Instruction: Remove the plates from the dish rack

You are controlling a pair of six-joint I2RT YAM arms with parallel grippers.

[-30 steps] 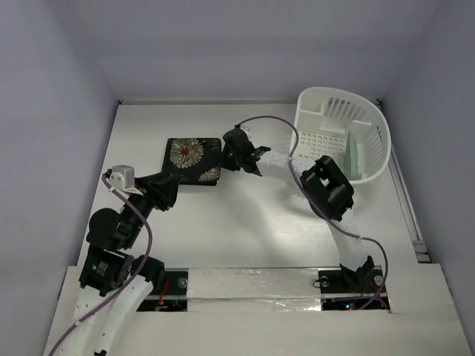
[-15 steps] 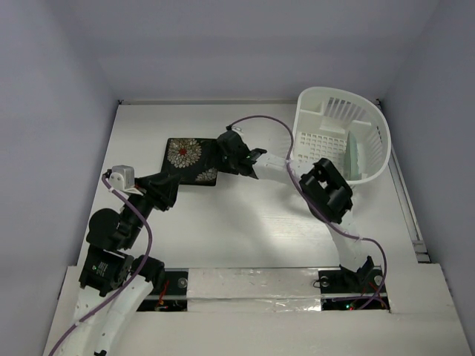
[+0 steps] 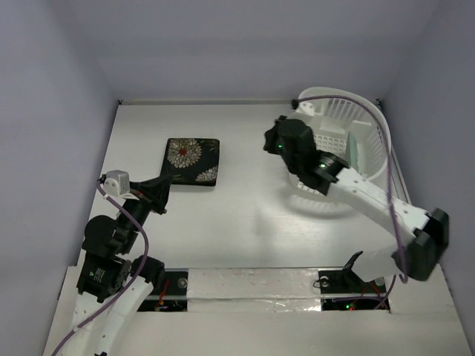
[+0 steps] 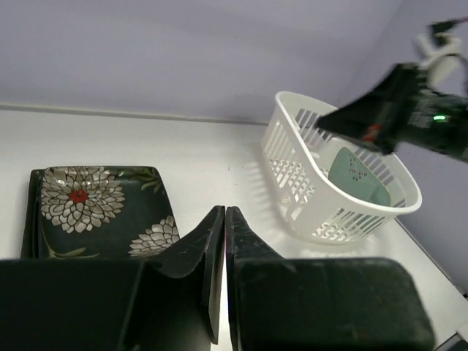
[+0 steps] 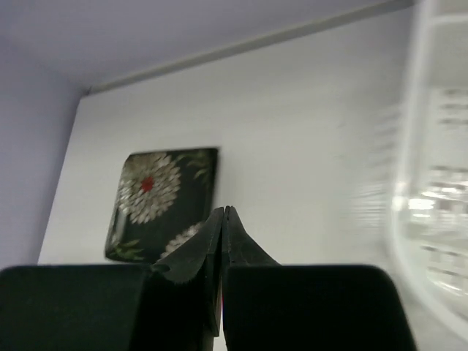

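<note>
My left end effector (image 4: 224, 213) has its fingers pressed together with nothing between them. It sits at the near left corner of the black flowered plate (image 4: 102, 208), and I cannot tell whether it touches. That plate lies flat on the desk (image 3: 245, 222), toward 10 o'clock in the overhead view. My right end effector (image 5: 223, 213) is also closed on nothing. It is raised above the desk at the 9 o'clock side of the dish rack (image 3: 380, 133), pointing toward the flowered plate. The white rack stands at 2 o'clock, near the far right corner. A pale green plate (image 3: 357, 154) stands on edge inside it, against the right-hand wall.
</note>
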